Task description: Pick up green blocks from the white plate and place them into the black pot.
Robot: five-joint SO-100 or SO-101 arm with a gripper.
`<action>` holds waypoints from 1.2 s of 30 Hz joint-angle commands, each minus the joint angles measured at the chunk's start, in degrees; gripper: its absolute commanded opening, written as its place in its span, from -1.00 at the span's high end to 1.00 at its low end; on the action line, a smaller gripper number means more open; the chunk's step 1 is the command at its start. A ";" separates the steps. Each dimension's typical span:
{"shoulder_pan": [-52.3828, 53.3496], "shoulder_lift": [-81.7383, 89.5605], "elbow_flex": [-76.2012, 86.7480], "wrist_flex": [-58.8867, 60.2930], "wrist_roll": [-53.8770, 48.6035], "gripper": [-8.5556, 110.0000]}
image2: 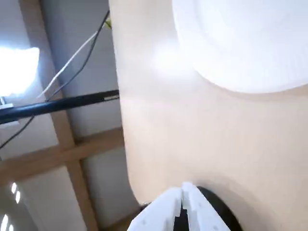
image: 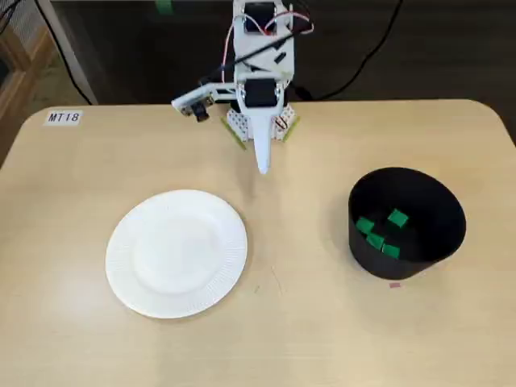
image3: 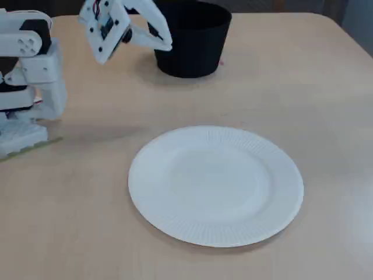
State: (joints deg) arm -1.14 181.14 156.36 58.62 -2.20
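- my pincer [image2: 183, 190] is closed: in the wrist view its two white fingertips [image2: 166, 208] meet along a thin seam, and it grips nothing.
- in a fixed view my arm [image: 258, 89] sits folded at the far edge of the table [image: 322, 339]. the pincer points down and forward, raised off the wood, apart from both plate and pot.
- four green blocks [image: 397, 218] lie inside the black pot [image: 431, 201], gathered toward its left side in that view.
- the white plate [image: 121, 250] lies flat to the left of the pot, well apart from it.
- a small pink speck [image: 394, 284] lies on the table just beside the pot's base.
- a label reading "mt18" [image: 64, 118] sits at the table's far left corner.
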 commanded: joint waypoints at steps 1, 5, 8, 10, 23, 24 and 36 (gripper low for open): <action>0.35 5.27 5.27 0.35 -1.05 0.90; 0.09 5.27 9.32 0.00 -0.97 0.90; 0.35 5.27 13.97 -1.41 -0.70 0.90; 0.09 5.27 15.47 -1.41 -1.93 0.90; 0.44 5.27 15.64 -2.11 -2.11 0.88; 0.44 5.27 15.64 -2.11 -2.11 0.84; 0.44 5.27 15.64 -2.11 -3.16 0.90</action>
State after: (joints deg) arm -1.05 186.15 172.27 57.22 -5.10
